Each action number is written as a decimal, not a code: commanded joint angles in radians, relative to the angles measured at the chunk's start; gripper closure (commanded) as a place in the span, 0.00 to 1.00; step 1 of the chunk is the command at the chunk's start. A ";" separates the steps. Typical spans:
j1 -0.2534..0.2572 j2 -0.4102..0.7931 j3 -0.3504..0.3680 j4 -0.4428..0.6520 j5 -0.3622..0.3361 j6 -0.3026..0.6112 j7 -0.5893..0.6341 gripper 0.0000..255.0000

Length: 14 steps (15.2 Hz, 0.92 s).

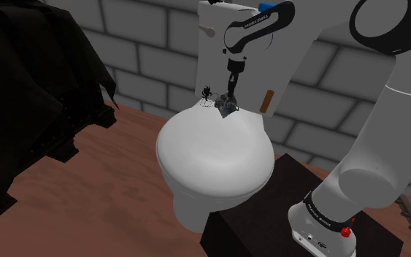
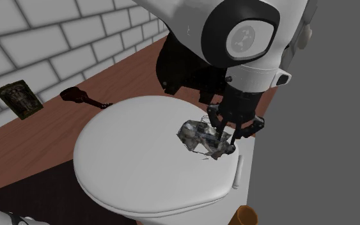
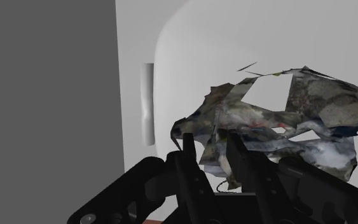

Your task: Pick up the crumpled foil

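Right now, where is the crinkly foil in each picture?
Shoulder view: the crumpled foil sits above the picture's middle, at the far edge of the white toilet lid.
Second exterior view: the foil is just right of centre, on the lid near its right rim.
Wrist view: the foil is right at the gripper, against the lid.
Shared landmark: the white toilet lid.

white toilet lid (image 1: 211, 157), grey brick wall (image 1: 145, 36)
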 commanded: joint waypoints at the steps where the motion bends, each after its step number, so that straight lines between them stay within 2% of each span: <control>1: 0.000 0.000 0.000 -0.001 0.000 0.001 0.000 1.00; 7: 0.001 0.002 0.001 0.004 0.001 -0.001 0.001 1.00; 14: 0.003 -0.034 -0.001 0.054 -0.008 -0.087 0.006 1.00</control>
